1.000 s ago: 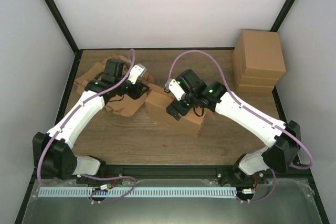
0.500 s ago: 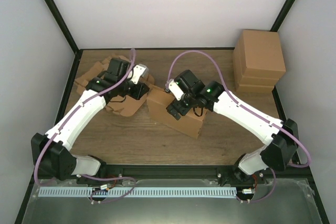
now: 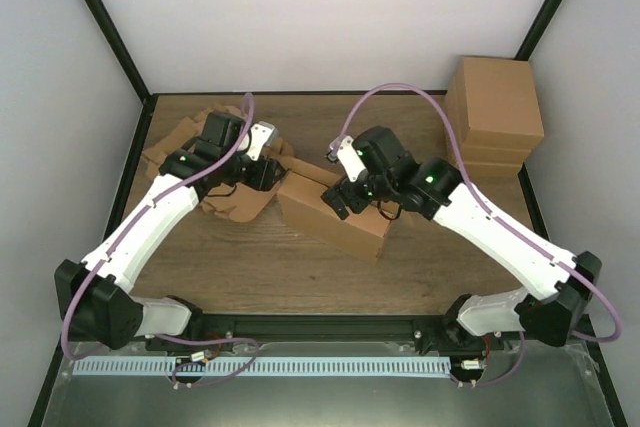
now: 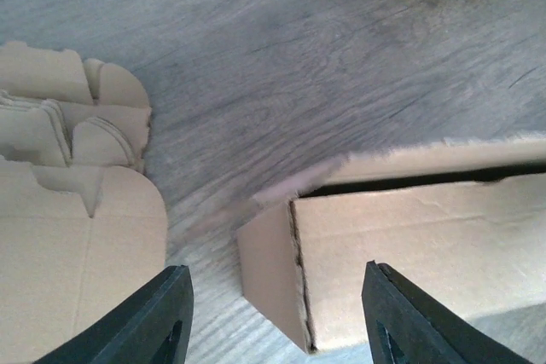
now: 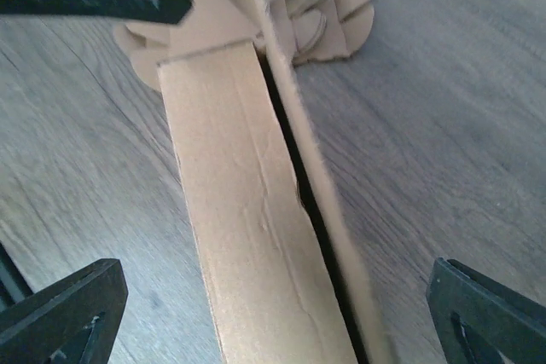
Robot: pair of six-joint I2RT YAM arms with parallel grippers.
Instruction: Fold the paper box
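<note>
The paper box (image 3: 335, 215) stands near the middle of the table (image 3: 250, 272), already in box shape. A dark slit runs along its top edge, so I judge that the lid is not yet fully tucked in. The left gripper (image 4: 277, 268) hangs over the box's left corner with its jaws spread and nothing between them. The right gripper (image 5: 273, 266) is also spread wide and empty, above the long top panel. To do the step well, one arm should steady the corner while the other presses the loose flap straight down into the slit, slowly, so the box does not slide toward the heap of cardboard blanks (image 3: 185, 147) at the far-left corner.
</note>
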